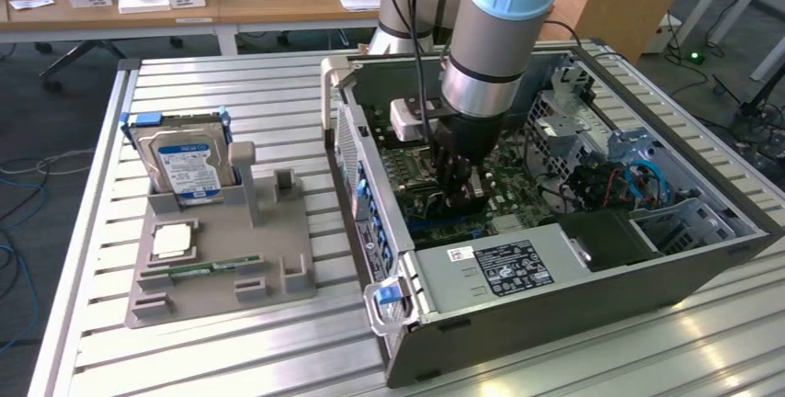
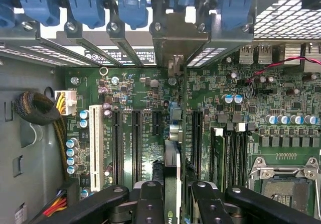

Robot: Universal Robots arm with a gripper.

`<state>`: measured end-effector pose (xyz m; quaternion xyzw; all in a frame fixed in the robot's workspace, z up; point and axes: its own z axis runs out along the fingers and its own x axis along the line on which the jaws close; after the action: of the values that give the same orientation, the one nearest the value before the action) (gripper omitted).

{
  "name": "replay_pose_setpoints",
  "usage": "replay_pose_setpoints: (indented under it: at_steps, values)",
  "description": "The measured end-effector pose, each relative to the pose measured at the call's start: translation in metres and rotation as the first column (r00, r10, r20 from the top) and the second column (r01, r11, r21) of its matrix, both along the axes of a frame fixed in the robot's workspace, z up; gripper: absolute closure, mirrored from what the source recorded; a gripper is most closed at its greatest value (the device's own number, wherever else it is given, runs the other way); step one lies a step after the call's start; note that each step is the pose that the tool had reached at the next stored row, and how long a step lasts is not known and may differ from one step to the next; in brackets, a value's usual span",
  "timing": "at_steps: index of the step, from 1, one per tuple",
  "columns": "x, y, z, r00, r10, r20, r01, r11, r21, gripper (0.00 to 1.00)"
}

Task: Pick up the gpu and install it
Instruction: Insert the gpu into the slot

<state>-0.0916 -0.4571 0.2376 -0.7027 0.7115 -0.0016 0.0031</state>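
One card in hand: my gripper (image 2: 172,194) clamped on gpu (image 2: 172,166), card held edge-on between fingers (image 2: 149,204), inside open computer case (image 1: 687,259) over motherboard (image 2: 140,98). Across exterior view from its left: parts tray (image 1: 221,277) near table's edge, hard drive (image 1: 184,165) upright in it, then case with my arm down inside. Step: install, seating phase. Bracket end faces rear slot openings (image 2: 173,38). Next move, I judge: line card edge with slot, press straight, no tilt.

Silver hard drive (image 1: 184,165) upright in grey holder (image 1: 221,259) — beside open computer case (image 1: 552,305).
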Motion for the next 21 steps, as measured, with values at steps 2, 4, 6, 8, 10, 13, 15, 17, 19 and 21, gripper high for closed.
replay_pose_setpoints:
  at_steps: [2,4,6,8,10,13,15,17,19,21]
  values:
    - [0.0,0.0,-0.0001,1.0,0.0,0.0,0.0,1.0,0.0001,0.74]
    - [0.0,0.0,-0.0001,1.0,0.0,0.0001,0.0,1.0,0.0001,0.74]
    - [-0.0001,-0.0001,-0.0001,1.0,0.0,-0.0001,0.0,1.0,0.0,0.74]
    - [0.0,0.0,-0.0002,1.0,0.0,0.0,0.0,1.0,0.0,0.74]
    - [0.0,0.0,-0.0003,1.0,0.0,0.0,0.0,1.0,0.0001,0.74]
    - [0.0,0.0,-0.0003,1.0,0.0,0.0001,0.0,1.0,0.0002,0.74]
    - [0.0,0.0,-0.0003,1.0,0.0,0.0001,0.0,1.0,0.0002,0.74]
    - [0.0,0.0,-0.0003,1.0,0.0,0.0,0.0,1.0,0.0002,0.74]
    - [0.0,0.0,-0.0003,1.0,0.0,0.0001,0.0,1.0,0.0002,0.74]
    - [0.0,0.0,-0.0003,1.0,0.0,0.0001,0.0,1.0,0.0001,0.74]
